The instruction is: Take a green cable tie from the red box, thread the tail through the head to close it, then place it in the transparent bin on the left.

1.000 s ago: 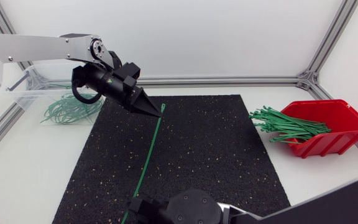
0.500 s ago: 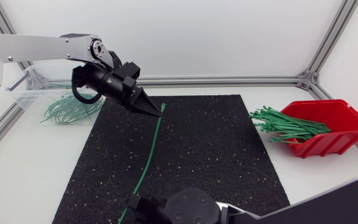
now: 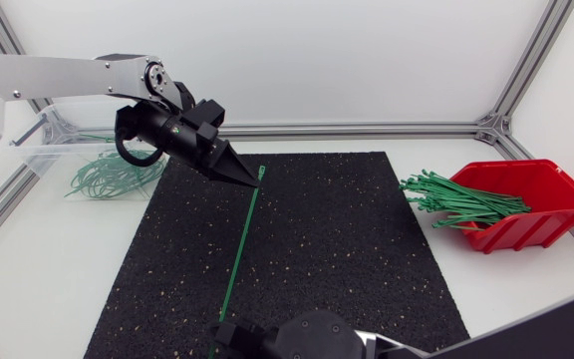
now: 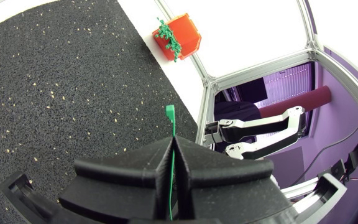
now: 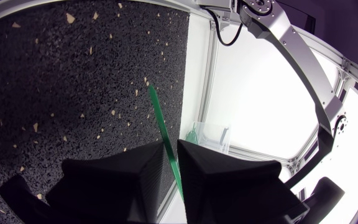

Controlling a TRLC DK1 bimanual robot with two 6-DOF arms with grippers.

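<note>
Black mat (image 3: 347,249) on white table (image 3: 48,269) is the ref. One green cable tie (image 3: 243,234) is stretched straight over the mat's left half, running from near the far edge to the near edge, held only at the head end. L arm (image 3: 58,75) comes in past the mat's far-left corner; its jaws are clenched on the tie just behind the head, at the mat's far edge. L wrist view: strap pinched in the seam between the 2 jaws, head (image 4: 169,112) poking out ahead of the tips, above the mat. R arm (image 3: 312,339) sits at the mat's near edge, a bit left of centre; its jaws are slightly open around the tie's other end. R wrist view: strap runs between the jaws and the tail sticks out ahead over the mat; contact on both sides looks unlikely but the view is tight. Red box (image 3: 536,199) off the mat's right side, toward the far-right corner, with a bundle of green ties (image 3: 456,199) spilling out toward the mat. Clear bin (image 3: 58,150) off the mat's far-left corner, partly behind the L arm, w/ several looped green ties (image 3: 108,178) inside.
</note>
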